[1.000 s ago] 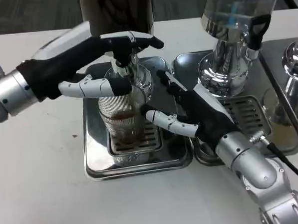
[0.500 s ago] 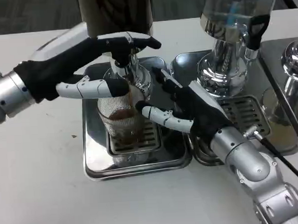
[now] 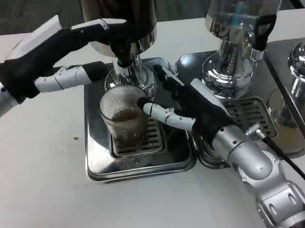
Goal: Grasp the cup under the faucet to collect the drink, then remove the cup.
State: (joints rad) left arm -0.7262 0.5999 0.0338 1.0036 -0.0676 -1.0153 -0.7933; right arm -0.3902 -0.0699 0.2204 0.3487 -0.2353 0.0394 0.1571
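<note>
Head view, white table. Item: ribbed clear cup, upright on the slotted grate of a shiny steel drip tray, directly below the faucet of the dark-bodied dispenser; a shallow layer of brown drink lies in the cup's bottom. Item: right hand, reaching in from the lower right on its silver forearm; one white-and-black finger lies against the cup's right side at the rim, the others spread behind and above it toward the faucet base; whether it actually grips the cup cannot be told, since no finger shows on the cup's far side. Item: left hand, raised at the upper left, fingers apart and extended, holding nothing; upper fingers lie near the dispenser body by the faucet, lower finger points toward the faucet base, apart from the cup. Item: second dispenser, clear-bodied with a chrome base, to the right of the first, over its own grated tray. Item: third chrome fitting at the right edge. Item: black cable running along the right forearm.
</note>
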